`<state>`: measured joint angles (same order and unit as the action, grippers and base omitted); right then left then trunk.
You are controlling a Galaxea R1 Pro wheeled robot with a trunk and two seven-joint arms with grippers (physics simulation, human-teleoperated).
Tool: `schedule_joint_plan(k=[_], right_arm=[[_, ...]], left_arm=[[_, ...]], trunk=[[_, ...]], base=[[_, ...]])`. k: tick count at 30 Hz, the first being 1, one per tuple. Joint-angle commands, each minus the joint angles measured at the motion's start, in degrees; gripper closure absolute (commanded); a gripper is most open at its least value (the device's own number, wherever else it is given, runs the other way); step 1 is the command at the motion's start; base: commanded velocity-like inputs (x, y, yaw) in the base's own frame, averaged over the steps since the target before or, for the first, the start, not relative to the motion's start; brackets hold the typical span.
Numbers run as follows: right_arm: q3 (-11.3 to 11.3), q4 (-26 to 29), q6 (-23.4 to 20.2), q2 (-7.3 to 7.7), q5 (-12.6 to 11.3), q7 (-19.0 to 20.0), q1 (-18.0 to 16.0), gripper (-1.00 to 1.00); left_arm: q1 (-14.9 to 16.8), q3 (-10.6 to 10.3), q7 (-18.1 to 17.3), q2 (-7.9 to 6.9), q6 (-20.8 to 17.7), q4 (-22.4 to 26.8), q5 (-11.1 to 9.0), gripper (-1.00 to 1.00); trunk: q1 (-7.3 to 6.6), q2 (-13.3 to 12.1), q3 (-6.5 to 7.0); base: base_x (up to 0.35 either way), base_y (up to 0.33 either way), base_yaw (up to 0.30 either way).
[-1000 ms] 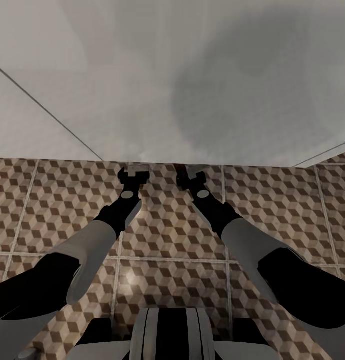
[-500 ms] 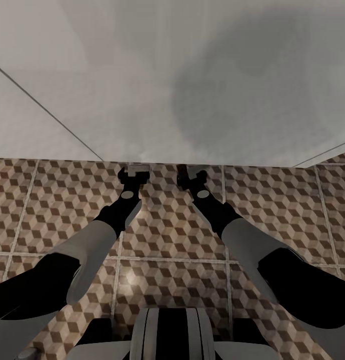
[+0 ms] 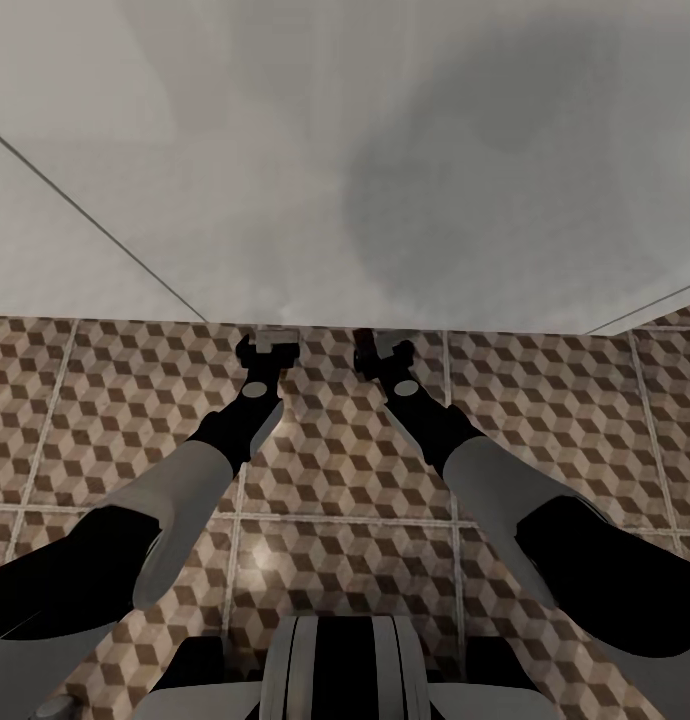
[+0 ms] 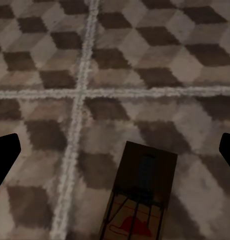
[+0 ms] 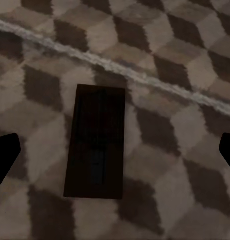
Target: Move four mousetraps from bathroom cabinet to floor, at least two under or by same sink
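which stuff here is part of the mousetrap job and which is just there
Part of the job:
- mousetrap lying flat on the bathroom floor, seen by the left wrist camera
- second mousetrap, flat on the tiles, seen by the right wrist camera
- left gripper, open
- right gripper, open

Just there:
- large white surface ahead

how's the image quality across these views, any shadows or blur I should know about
Head view: a broad soft shadow darkens the pale surface above the tiled floor. Left wrist view: soft, blurry, though the mousetrap shows its red spot. Right wrist view: a second mousetrap reads very dark, details lost.
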<state>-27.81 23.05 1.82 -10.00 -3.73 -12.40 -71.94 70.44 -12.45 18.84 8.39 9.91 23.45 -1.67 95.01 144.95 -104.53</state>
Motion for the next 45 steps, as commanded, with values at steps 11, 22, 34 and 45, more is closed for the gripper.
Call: schedule_joint_plan(k=[11, 22, 34, 45], right_arm=[[-0.38, -0.11, 0.20, 0.00, -0.40, -0.43, -0.08, -1.00], [-0.33, -0.11, 0.16, 0.01, -0.40, -0.43, -0.07, -1.00], [-0.34, -0.11, 0.19, 0.06, -0.40, -0.42, -0.08, -1.00], [-0.32, -0.11, 0.18, 0.12, -0.40, -0.42, -0.06, -1.00]], left_arm=[[0.04, -0.51, 0.50, -0.04, 2.65, -0.13, -0.18, -1.00], [0.03, -0.56, 0.53, -0.07, 4.10, -0.22, -0.18, -1.00], [0.04, -0.56, 0.57, -0.12, 4.40, -0.08, -0.10, -1.00], [-0.02, -0.60, 0.58, -0.12, 4.41, -0.07, -0.09, -1.00]], trunk=[[-0.01, 0.01, -0.03], [-0.01, 0.01, -0.03], [-0.01, 0.01, -0.03], [-0.01, 0.01, -0.03]], base=[[0.000, 0.000, 0.000], [-0.127, 0.000, 0.000], [-0.321, 0.000, 0.000], [-0.336, 0.000, 0.000]])
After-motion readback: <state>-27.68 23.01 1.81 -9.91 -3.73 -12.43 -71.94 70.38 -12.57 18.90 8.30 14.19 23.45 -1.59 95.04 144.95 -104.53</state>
